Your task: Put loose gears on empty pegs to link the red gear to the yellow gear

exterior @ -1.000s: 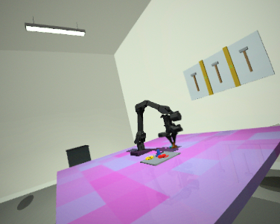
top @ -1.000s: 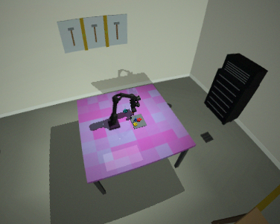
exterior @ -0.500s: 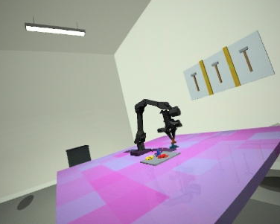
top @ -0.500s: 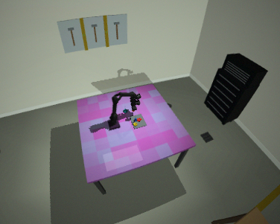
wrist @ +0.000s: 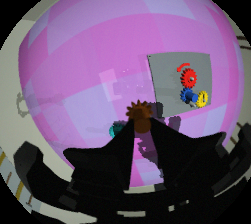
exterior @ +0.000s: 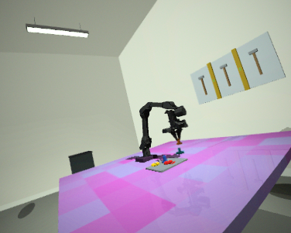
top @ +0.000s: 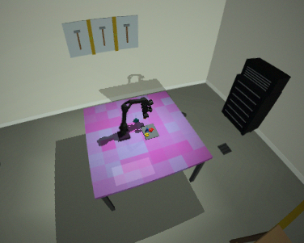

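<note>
My gripper (wrist: 141,121) (exterior: 179,139) is shut on an orange-brown gear (wrist: 138,109) (exterior: 179,142), held above the table beside the board. A teal gear (top: 136,120) (exterior: 179,151) (wrist: 115,131) stands on the table, partly hidden by a finger in the wrist view. The grey board (top: 154,136) (exterior: 179,162) (wrist: 166,67) bears a red gear (top: 151,130) (exterior: 169,162) (wrist: 188,78), a yellow gear (top: 147,135) (exterior: 155,164) (wrist: 203,97) and a blue gear (exterior: 164,159) (wrist: 186,95) with a tall hub between them. Whether its teeth mesh with both is too small to tell.
A curved red arrow (wrist: 183,66) lies beside the red gear. The arm's base (top: 124,136) (exterior: 144,159) stands on the pink and lilac table (top: 175,144) (exterior: 118,189), close to the board. Wall panels and a black cabinet (top: 252,96) are far off.
</note>
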`<move>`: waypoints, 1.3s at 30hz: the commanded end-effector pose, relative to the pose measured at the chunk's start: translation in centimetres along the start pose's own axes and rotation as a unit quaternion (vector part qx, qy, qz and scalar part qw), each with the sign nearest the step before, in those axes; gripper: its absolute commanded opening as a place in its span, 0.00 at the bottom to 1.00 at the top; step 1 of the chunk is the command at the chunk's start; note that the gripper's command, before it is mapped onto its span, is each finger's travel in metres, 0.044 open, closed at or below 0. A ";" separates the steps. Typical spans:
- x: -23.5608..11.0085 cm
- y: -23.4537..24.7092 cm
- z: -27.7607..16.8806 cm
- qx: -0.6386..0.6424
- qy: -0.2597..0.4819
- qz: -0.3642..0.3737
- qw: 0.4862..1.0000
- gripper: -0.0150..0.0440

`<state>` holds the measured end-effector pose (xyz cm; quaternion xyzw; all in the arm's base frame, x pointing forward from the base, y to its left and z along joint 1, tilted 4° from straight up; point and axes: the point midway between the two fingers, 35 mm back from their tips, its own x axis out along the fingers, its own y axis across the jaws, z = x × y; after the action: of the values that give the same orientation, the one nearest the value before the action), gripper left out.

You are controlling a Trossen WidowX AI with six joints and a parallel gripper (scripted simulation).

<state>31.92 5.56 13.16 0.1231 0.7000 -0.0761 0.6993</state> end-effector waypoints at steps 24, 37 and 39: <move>-5.7 -0.5 -0.8 -0.001 -0.001 0.001 1.000 0.25; -4.4 -3.2 -0.2 -0.001 -0.002 -0.001 1.000 0.25; -4.2 -3.7 -0.1 -0.001 -0.002 -0.001 1.000 0.25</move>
<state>30.97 2.45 17.47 0.1228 0.6984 -0.0769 0.7009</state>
